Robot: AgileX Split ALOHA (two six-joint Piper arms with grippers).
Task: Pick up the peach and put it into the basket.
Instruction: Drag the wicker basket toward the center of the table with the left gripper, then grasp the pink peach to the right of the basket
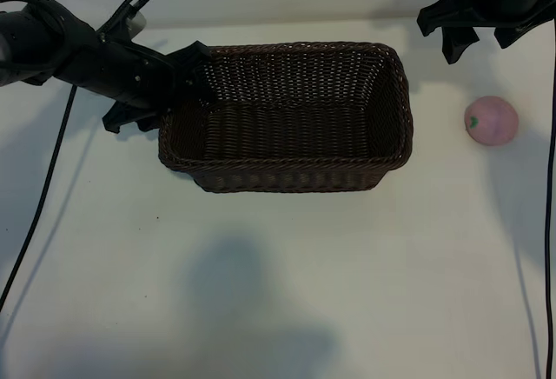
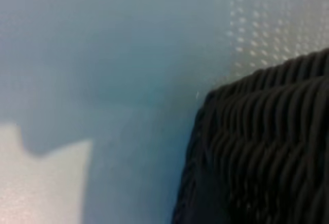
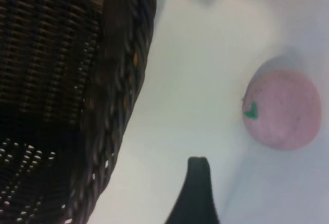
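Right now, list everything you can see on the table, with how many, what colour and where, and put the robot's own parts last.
basket: one, dark-brown woven wicker, middle of the table, nothing inside it.
peach: one, pale pink with a small green mark, on the table to the right of the basket, apart from it.
table: one, white, under everything.
cables: two, black, one trailing along the left side of the table, one down the right edge.
left gripper: one, black, at the basket's left end by the rim.
right gripper: one, black, open, up above the table beyond the peach, holding nothing.
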